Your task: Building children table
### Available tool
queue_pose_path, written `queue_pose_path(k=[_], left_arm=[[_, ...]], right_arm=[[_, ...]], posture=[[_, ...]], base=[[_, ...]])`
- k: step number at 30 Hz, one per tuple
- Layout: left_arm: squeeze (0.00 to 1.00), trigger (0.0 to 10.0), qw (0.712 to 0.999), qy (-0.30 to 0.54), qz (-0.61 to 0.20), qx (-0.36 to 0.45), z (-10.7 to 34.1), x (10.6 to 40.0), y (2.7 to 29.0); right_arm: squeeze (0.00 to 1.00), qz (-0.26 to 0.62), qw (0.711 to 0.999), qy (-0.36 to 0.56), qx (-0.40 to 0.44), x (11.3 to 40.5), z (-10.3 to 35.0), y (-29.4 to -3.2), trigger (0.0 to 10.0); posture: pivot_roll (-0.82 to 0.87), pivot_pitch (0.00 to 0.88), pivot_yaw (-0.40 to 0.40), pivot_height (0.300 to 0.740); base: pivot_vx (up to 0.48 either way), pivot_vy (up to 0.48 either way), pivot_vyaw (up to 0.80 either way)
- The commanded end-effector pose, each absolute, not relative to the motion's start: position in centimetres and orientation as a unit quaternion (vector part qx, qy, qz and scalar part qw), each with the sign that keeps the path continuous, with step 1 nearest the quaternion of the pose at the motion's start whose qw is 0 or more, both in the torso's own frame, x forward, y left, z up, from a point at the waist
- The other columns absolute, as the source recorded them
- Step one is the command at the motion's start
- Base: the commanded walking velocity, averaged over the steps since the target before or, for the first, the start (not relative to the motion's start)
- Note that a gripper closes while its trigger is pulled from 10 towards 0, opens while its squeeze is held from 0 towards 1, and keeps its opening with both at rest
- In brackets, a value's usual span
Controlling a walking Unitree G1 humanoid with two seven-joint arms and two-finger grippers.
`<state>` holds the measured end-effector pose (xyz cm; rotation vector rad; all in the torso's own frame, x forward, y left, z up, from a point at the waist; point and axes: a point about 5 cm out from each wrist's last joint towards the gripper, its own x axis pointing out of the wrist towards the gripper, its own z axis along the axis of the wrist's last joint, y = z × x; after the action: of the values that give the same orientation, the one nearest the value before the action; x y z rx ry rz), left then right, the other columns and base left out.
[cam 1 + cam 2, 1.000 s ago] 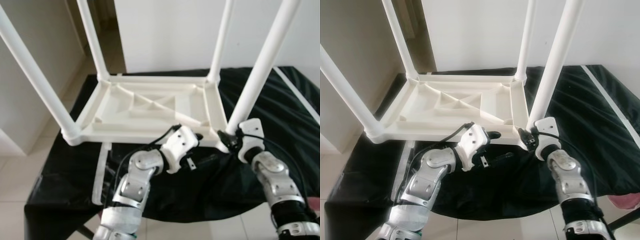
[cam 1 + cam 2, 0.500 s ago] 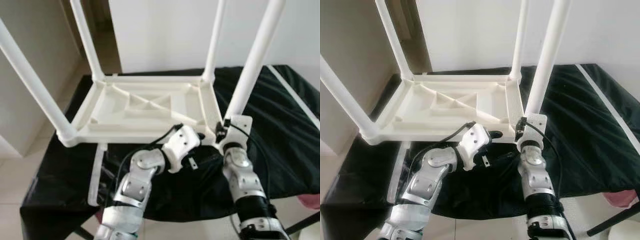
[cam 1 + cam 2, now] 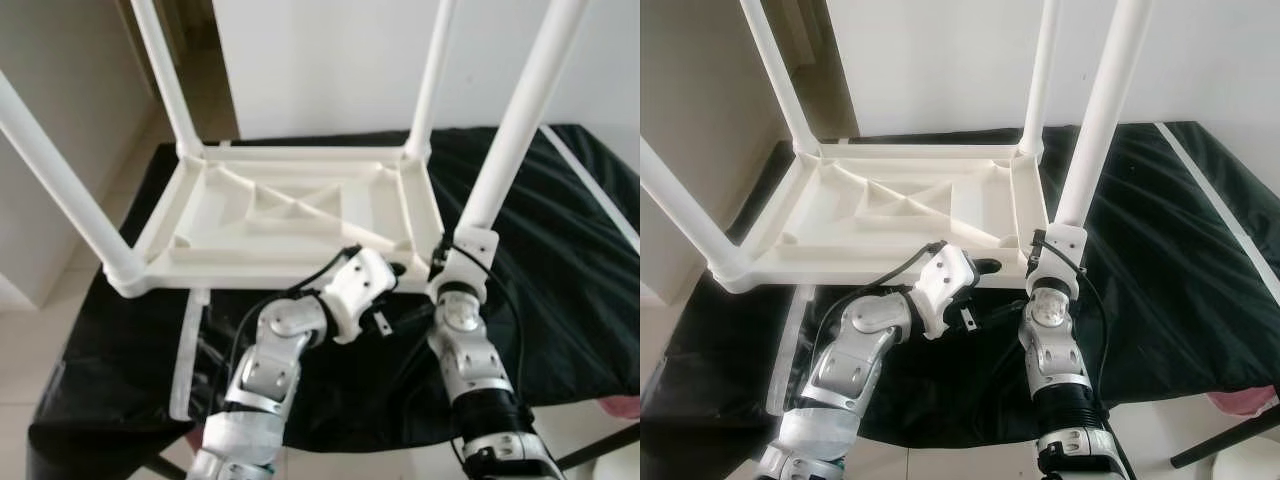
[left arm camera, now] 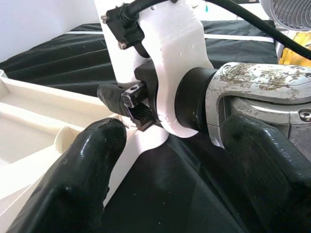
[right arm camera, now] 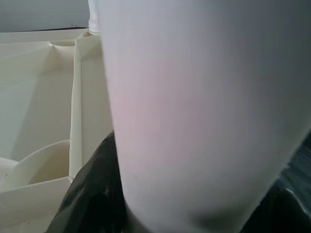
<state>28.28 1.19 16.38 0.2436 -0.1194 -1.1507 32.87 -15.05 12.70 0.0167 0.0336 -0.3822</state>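
White plastic table (image 3: 290, 215) inverted on black cloth (image 3: 560, 260); right hand (image 3: 447, 262) clamps round leg (image 3: 515, 125); left hand (image 3: 395, 272) spread

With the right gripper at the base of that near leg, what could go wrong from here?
1. The right gripper clasps the near right leg low at its socket; a push could lever it loose or tilt it.
2. The upturned table lies on loose black cloth and might slide.
3. The left gripper is close by; the arms may collide.

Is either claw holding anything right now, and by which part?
The right claw grips the near right table leg at its base, just above the upturned tabletop. The left claw is open beside it, holding nothing.
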Motion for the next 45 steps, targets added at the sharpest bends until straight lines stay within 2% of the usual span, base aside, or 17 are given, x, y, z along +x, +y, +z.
queue_pose_path(k=[1, 4, 5, 10, 14, 20, 21, 24, 27, 29, 35, 45], left_arm=[[0.00, 10.0, 0.880, -0.060, -0.459, 0.107, 16.3, 28.9, 1.7], [0.00, 10.0, 0.880, -0.060, -0.460, 0.107, 16.3, 28.9, 1.6], [0.00, 10.0, 0.880, -0.060, -0.460, 0.107, 16.3, 28.9, 1.6], [0.00, 10.0, 0.880, -0.060, -0.460, 0.107, 16.3, 28.9, 1.7], [0.00, 10.0, 0.878, -0.059, -0.462, 0.108, 16.2, 28.8, 1.7], [0.00, 10.0, 0.875, -0.057, -0.467, 0.111, 16.0, 28.7, 1.6], [0.00, 10.0, 0.874, -0.057, -0.469, 0.111, 16.0, 28.7, 1.6], [0.00, 10.0, 0.873, -0.057, -0.471, 0.111, 16.1, 28.7, 1.5], [0.00, 10.0, 0.871, -0.057, -0.474, 0.113, 16.1, 28.7, 1.5], [0.00, 10.0, 0.871, -0.057, -0.474, 0.113, 16.1, 28.7, 1.5], [0.00, 10.0, 0.867, -0.058, -0.482, 0.116, 16.2, 28.7, 1.3], [0.00, 10.0, 0.872, -0.059, -0.471, 0.115, 16.3, 28.7, 1.6]], right_arm=[[0.00, -0.185, 0.981, 0.060, 0.003, 32.5, 11.1, -14.3, 10.0], [0.00, -0.188, 0.980, 0.058, 0.003, 32.4, 11.1, -14.3, 10.0], [1.00, -0.187, 0.981, 0.055, 0.002, 32.4, 11.2, -14.3, 10.0], [1.00, -0.186, 0.981, 0.054, 0.002, 32.4, 11.2, -14.3, 10.0], [1.00, -0.169, 0.985, 0.004, -0.026, 32.0, 12.1, -15.6, 10.0], [1.00, -0.142, 0.989, -0.008, -0.033, 31.4, 11.9, -16.1, 10.0], [0.00, -0.121, 0.992, -0.009, -0.030, 31.2, 11.8, -16.5, 10.0], [0.00, -0.107, 0.994, -0.010, -0.028, 31.1, 11.7, -16.7, 10.0], [0.00, -0.051, 0.998, -0.018, -0.027, 31.2, 11.8, -17.5, 10.0], [0.00, -0.051, 0.998, -0.018, -0.027, 31.2, 11.8, -17.5, 10.0], [0.00, 0.110, 0.992, -0.024, -0.062, 32.2, 12.6, -18.8, 10.0], [0.00, 0.182, 0.978, -0.037, -0.093, 32.9, 13.9, -19.6, 10.0]], posture=[[-0.02, 0.008, 0.014, 0.740], [-0.02, 0.008, 0.014, 0.740], [-0.02, 0.006, 0.015, 0.740], [-0.02, 0.005, 0.015, 0.740], [-0.03, 0.000, 0.022, 0.740], [-0.03, 0.000, 0.027, 0.740], [-0.04, 0.000, 0.039, 0.740], [-0.04, 0.000, 0.039, 0.740], [-0.05, 0.000, 0.051, 0.740], [-0.05, 0.000, 0.051, 0.740], [-0.06, 0.000, 0.058, 0.740], [-0.03, 0.000, 0.037, 0.740]], base=[[0.000, 0.000, 0.00], [0.000, 0.000, 0.00], [0.000, 0.000, 0.00], [0.000, 0.000, 0.00], [0.000, 0.000, 0.00], [0.000, 0.000, 0.00], [0.000, 0.000, 0.00], [0.000, 0.000, 0.00], [0.000, 0.000, 0.00], [0.000, 0.000, 0.00], [0.000, 0.000, 0.00], [0.000, 0.000, 0.00]])
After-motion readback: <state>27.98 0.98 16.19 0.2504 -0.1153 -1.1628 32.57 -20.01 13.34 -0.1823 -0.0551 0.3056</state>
